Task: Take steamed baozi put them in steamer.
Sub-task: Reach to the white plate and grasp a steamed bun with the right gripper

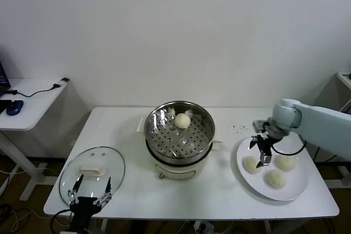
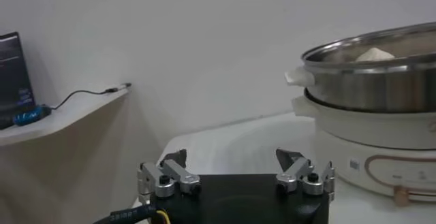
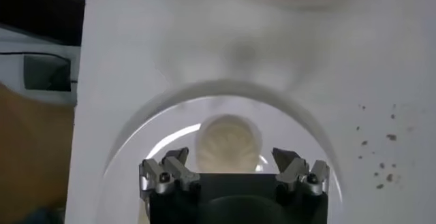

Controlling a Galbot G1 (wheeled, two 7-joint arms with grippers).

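Note:
The steel steamer (image 1: 179,130) stands mid-table with one cream baozi (image 1: 182,120) on its perforated floor; the steamer also shows in the left wrist view (image 2: 371,75). Three baozi lie on the white plate (image 1: 296,190) at the right: one nearest the steamer (image 1: 250,164), one behind (image 1: 285,162), one in front (image 1: 276,178). My right gripper (image 1: 262,150) is open and empty, hovering just above the nearest plate baozi (image 3: 229,144), which lies between and ahead of its jaws. My left gripper (image 1: 90,189) is open and empty, held up above the table's front left corner.
A round glass lid (image 1: 92,171) with a white knob lies on the table's left front, right behind my left gripper. Dark crumbs (image 1: 238,128) speckle the table between steamer and plate. A side desk (image 1: 30,97) with a cable stands at far left.

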